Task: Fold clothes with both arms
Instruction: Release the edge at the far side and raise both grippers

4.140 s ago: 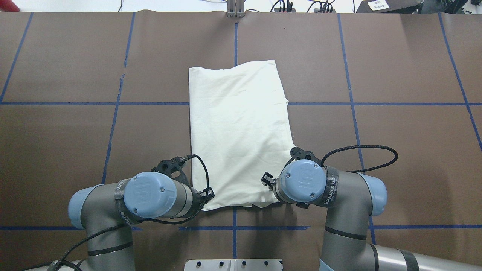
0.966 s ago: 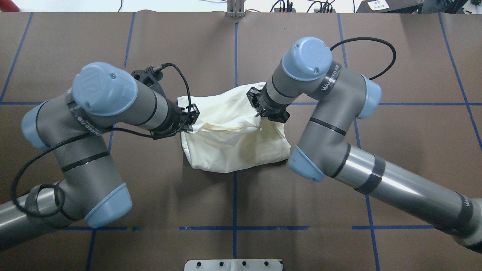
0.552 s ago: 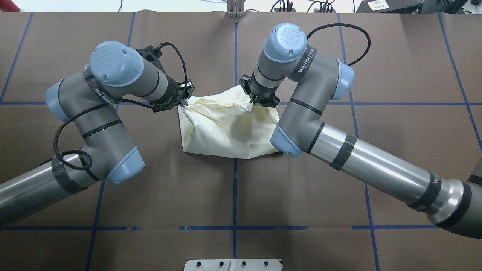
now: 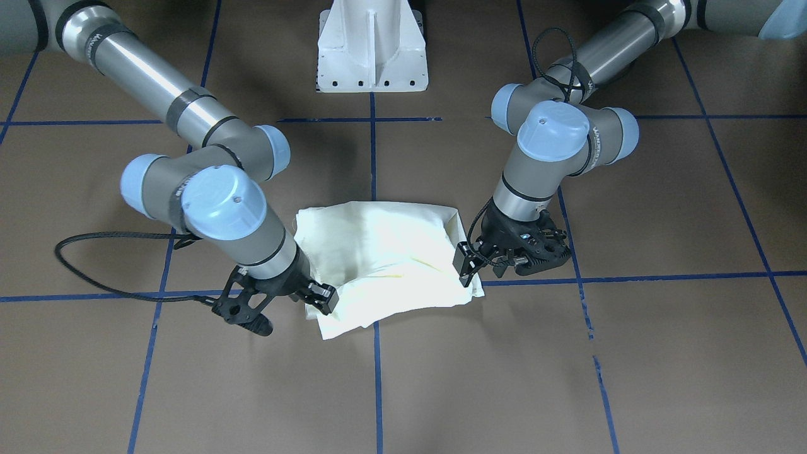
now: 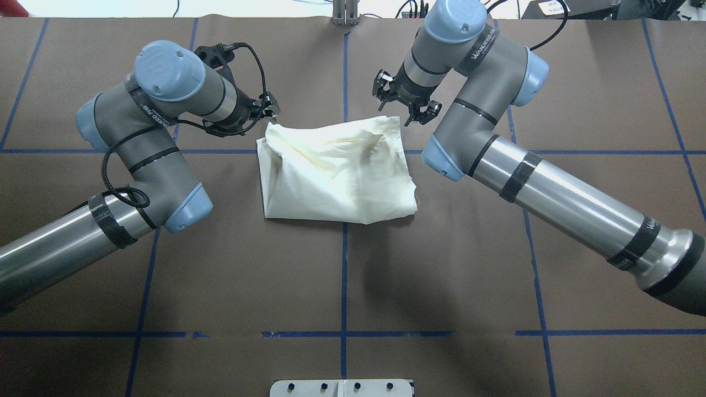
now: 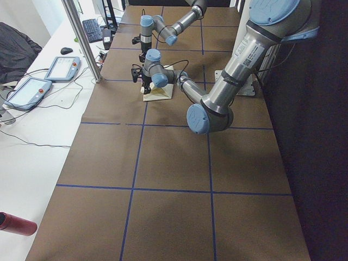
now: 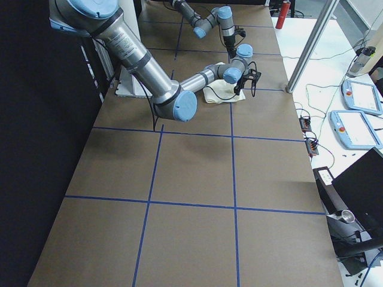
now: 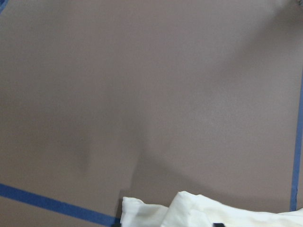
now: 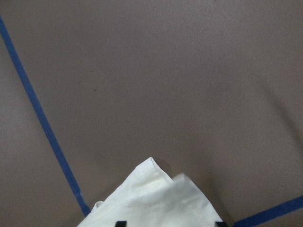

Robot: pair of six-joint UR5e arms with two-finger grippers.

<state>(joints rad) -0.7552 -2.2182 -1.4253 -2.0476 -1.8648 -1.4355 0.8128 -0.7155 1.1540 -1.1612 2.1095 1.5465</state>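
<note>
Plain side up, the cream-white T-shirt [image 5: 336, 176] lay folded into a rumpled, roughly square packet just above the middle of the overhead view. It straddled the vertical blue tape line [image 5: 343, 275] and the upper horizontal one, with loose creases near its upper edge and a smoother fold along its lower edge. At the packet's upper left corner you saw the left gripper [image 5: 266, 107] just beyond the cloth. Its fingers stood apart and clamped nothing, and in the left wrist view two black fingertips [image 8: 218, 224] showed at the bottom edge, against the white fabric. At the upper right corner the right gripper [image 5: 407, 105] hung over the shirt's far edge, fingers spread wide. In the right wrist view two fingertips [image 9: 120, 223] sat well apart at the bottom edge, and a corner of the shirt showed between them, not pinched. In the front-facing view, taken from your side, the sides were mirrored, and each gripper's nearer finger block met the packet's lower corners. The left arm [image 5: 149, 138] entered from the lower left of the overhead frame and the right arm [image 5: 496, 154] from the lower right, both bent toward the shirt. Around them lay the brown-covered table [image 5: 579, 82], and the white pedestal base [image 4: 372, 44] stood at the top centre of the front-facing view.
</note>
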